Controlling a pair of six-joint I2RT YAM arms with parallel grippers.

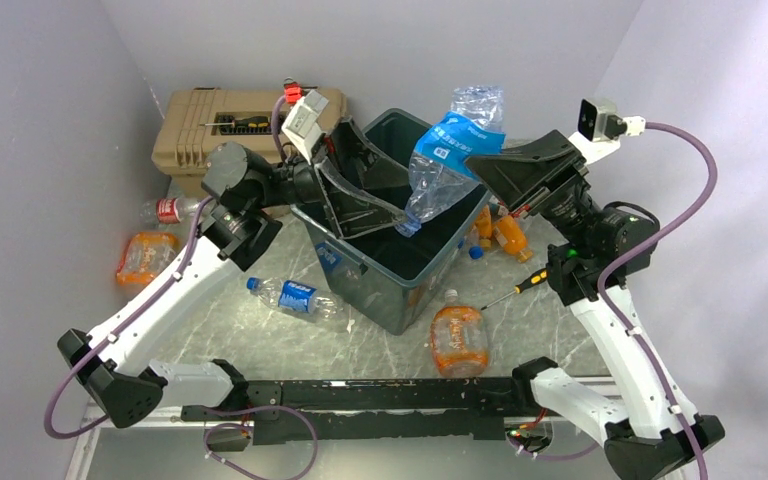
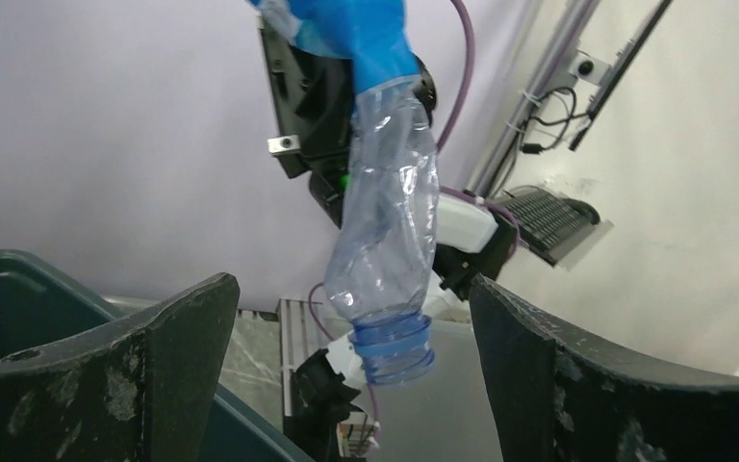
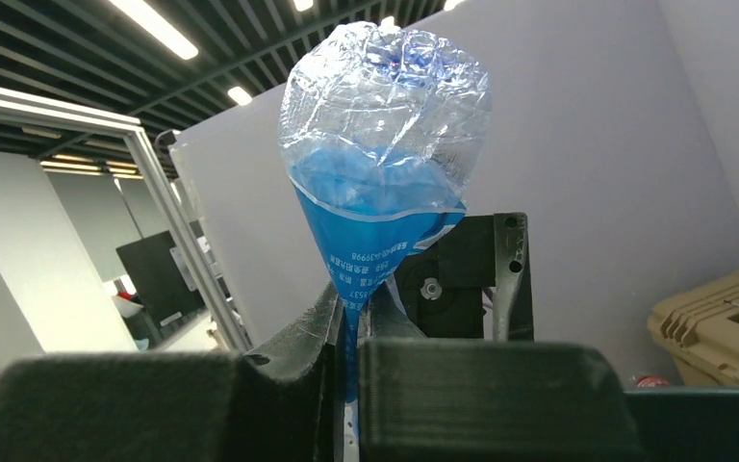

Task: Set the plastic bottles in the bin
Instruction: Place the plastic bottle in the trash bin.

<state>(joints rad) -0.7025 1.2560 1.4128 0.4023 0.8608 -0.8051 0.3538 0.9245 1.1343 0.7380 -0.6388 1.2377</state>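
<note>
Top view, step: the right gripper was clenched on a crushed blue-labelled bottle, which hung neck-down over the bin.
Top view, left arm: the left gripper stood released above the bin's left half, near the bottle's neck.
Top view, remaining: other plastic bottles lay on the table left, right and near of the bin, so I judged the task partly done.
Left wrist view, jaws: wide apart, with the bottle's blue neck hanging between the fingers; no contact was visible.
Left wrist view, bin: its dark rim showed low at left.
Right wrist view, grip: the fingers pinched the bottle's blue label, with the crumpled base uppermost.
Next move, judgement: either the right jaws part so the bottle drops into the bin, or the left jaws first take the neck; I could not tell which.
</note>
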